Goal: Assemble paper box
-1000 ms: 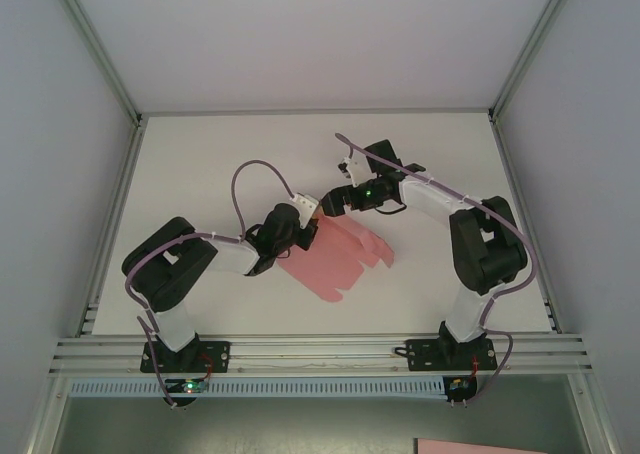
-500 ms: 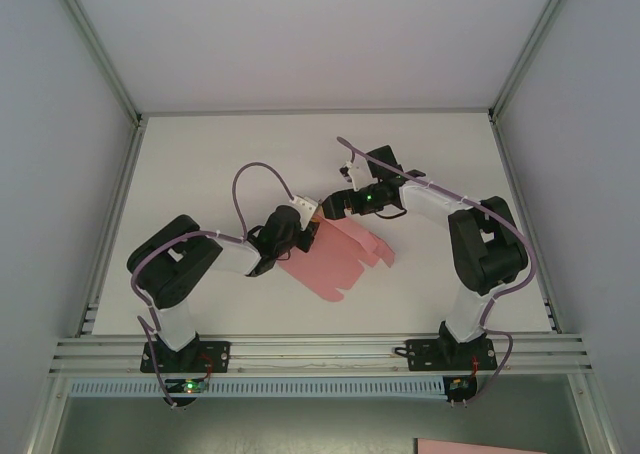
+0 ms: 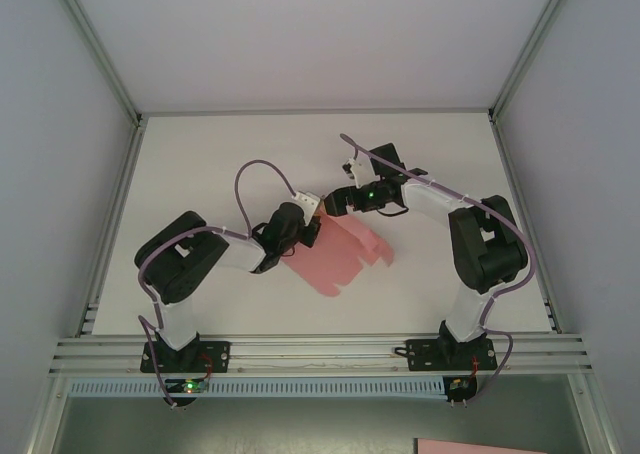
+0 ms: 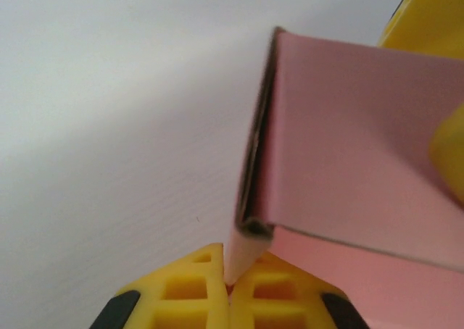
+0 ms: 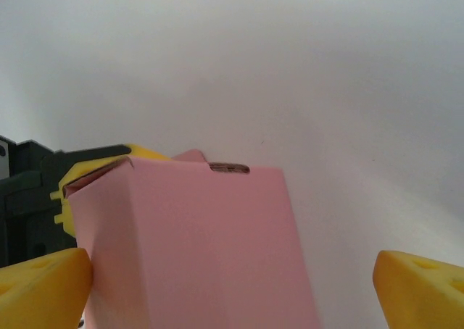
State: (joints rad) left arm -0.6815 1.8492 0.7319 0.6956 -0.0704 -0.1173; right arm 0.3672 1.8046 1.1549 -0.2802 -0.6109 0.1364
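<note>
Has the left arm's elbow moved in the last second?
Yes. The left arm's elbow has swung right, away from the table's left edge.

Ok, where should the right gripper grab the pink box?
Probably the raised folded panel of the paper box, from the end opposite the left gripper, which pinches its thin edge. That panel sits between the open fingers of the right gripper.

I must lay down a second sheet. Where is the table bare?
Bare: the far strip of the table along the back wall, and the near patch by the front rail. Crowded: the middle, where the left gripper and right gripper meet at the paper box.
</note>
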